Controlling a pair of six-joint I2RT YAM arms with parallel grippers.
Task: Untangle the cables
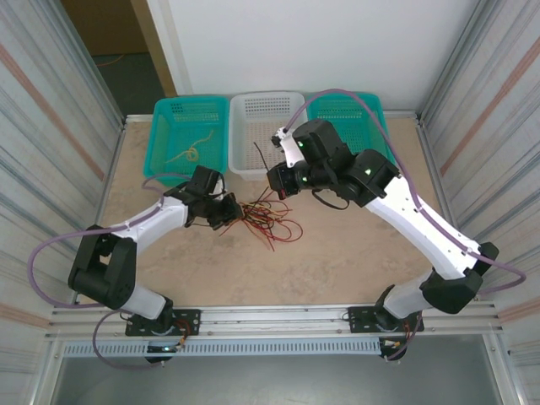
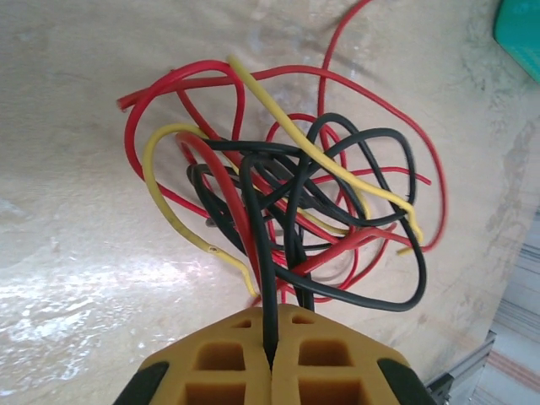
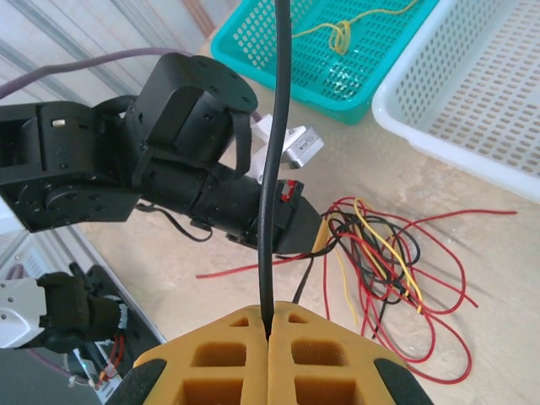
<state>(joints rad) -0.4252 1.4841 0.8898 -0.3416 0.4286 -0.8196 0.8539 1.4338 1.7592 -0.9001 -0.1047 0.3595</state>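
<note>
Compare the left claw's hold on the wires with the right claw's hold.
The left claw pinches a bent black strand that leads directly into the tangle just ahead of it. The right claw pinches a straight black strand that runs up out of frame, away from the pile. The left claw sits right at the tangle, whereas the right claw stands off, with the tangle to one side. Shared: both are shut on a thin black wire.
</note>
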